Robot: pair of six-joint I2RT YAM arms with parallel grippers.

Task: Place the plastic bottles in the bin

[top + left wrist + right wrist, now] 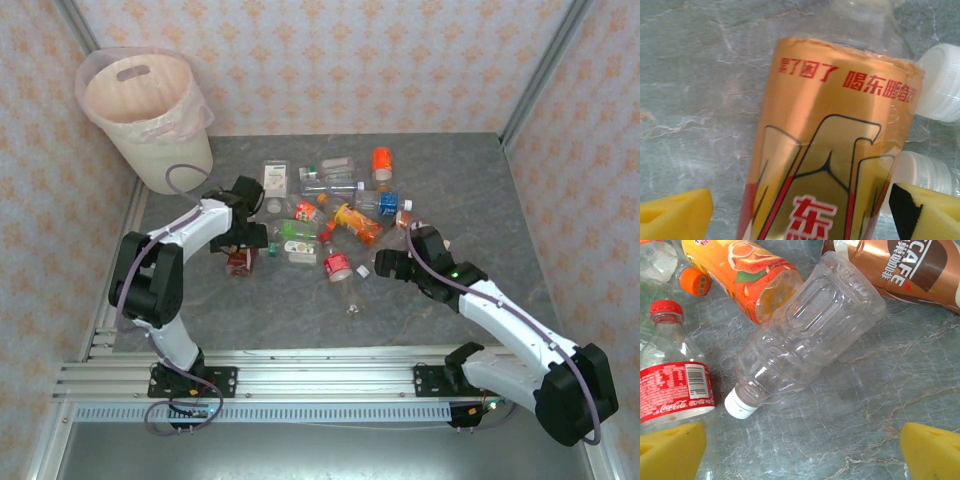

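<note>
Right of the bin (178, 150), the plastic bottles (355, 222) lie scattered on the grey tabletop (480, 190), with the left gripper (242, 246) spread loosely astride a gold-labelled bottle (830, 165) and the right gripper (802, 455) spread wide, empty, above a clear white-capped bottle (805, 335).

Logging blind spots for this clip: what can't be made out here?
- Top view: bin's bottom, behind its near wall.
- Top view: gold bottle, mostly covered by the left gripper.
- Left wrist: that bottle's ends, past the frame edges.
- Right wrist: brown coffee bottle, cut by the top edge.
</note>
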